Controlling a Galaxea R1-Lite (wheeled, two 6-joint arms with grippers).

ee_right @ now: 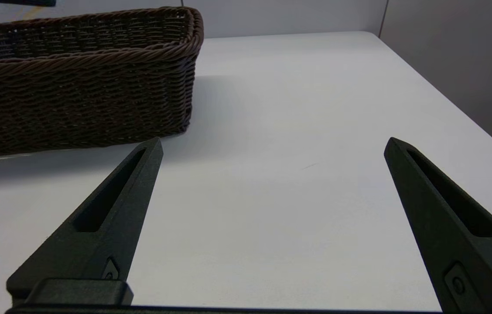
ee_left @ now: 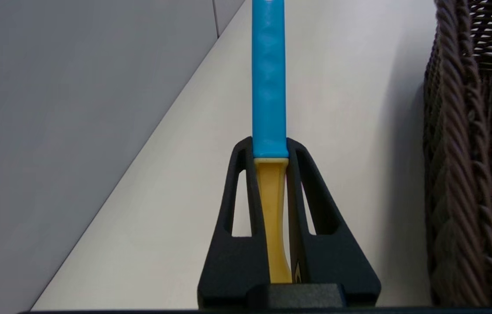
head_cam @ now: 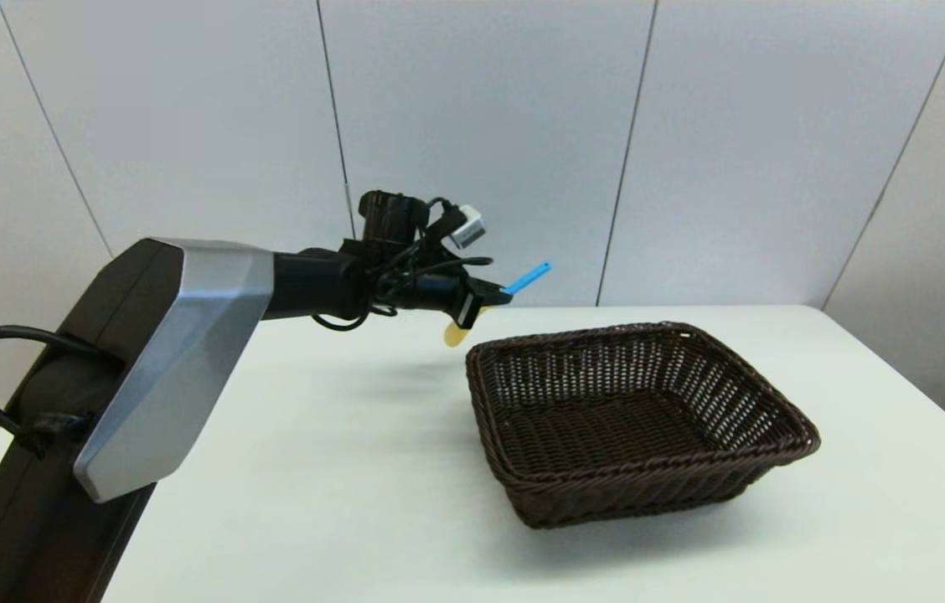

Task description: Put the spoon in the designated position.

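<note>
One spoon [head_cam: 514, 289] is hanging in the air just beside the far left corner of a woven basket [head_cam: 774, 452], blue handle pointing up and away, yellow bowl drooping below. The left gripper [head_cam: 481, 303] is pinching it at the neck, about to let it go beside the basket. The right gripper [ee_right: 272, 146] is idling low over the white table [head_cam: 338, 469], fingers spread wide, holding nothing.
</note>
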